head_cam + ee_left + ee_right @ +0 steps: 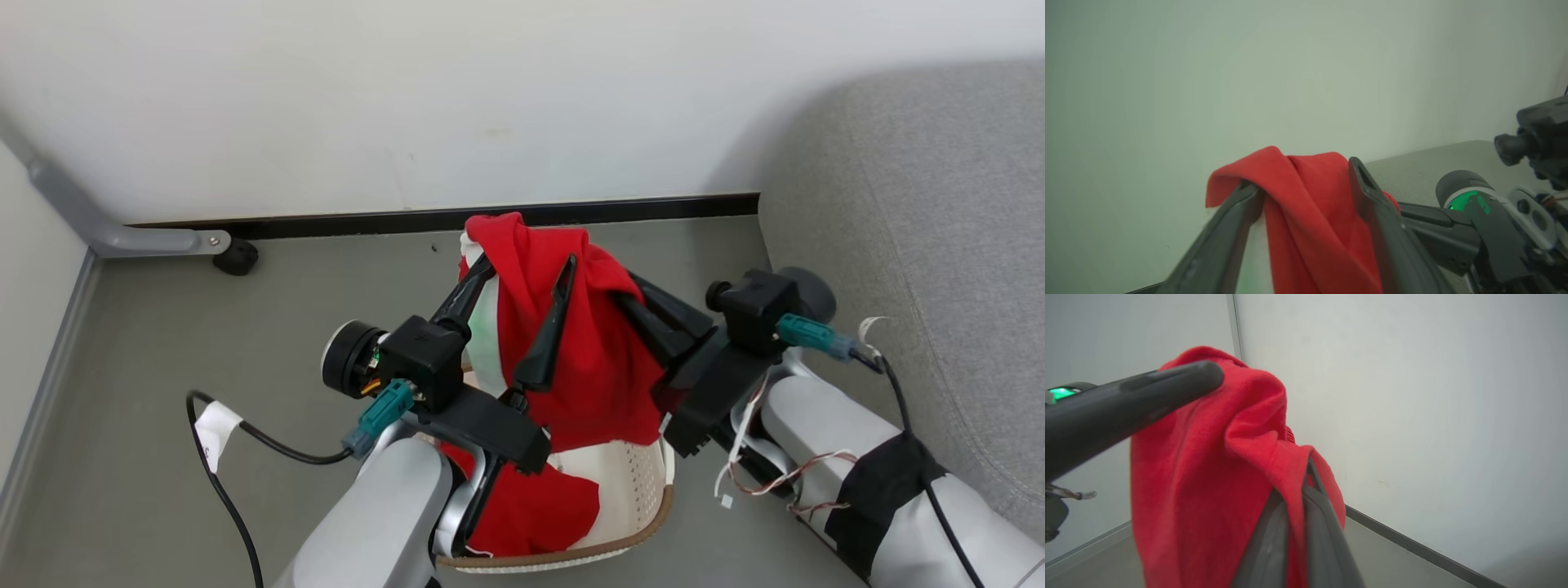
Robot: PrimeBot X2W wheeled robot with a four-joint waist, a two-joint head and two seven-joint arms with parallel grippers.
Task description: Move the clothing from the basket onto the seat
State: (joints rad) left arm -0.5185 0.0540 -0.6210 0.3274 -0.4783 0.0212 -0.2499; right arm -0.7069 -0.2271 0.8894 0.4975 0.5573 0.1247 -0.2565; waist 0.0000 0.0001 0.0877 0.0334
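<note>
The right claw [633,294] is pinched shut on a fold of the red clothing [588,359], holding it up above the basket [637,523]. The left claw [527,263] stands spread wide with the cloth draped over its fingers [549,327]. That's the worry, I'd say: on a swing toward the seat [914,204], off to the right claw's right, the fabric may snag on those fingers or slip from the thin pinch. Another red garment [531,506] lies in the basket below both claws, and loose wires [767,482] dangle by the right wrist.

Soft, even indoor light; head view sharp, wrist views hazy, greenish, blurred up close
</note>
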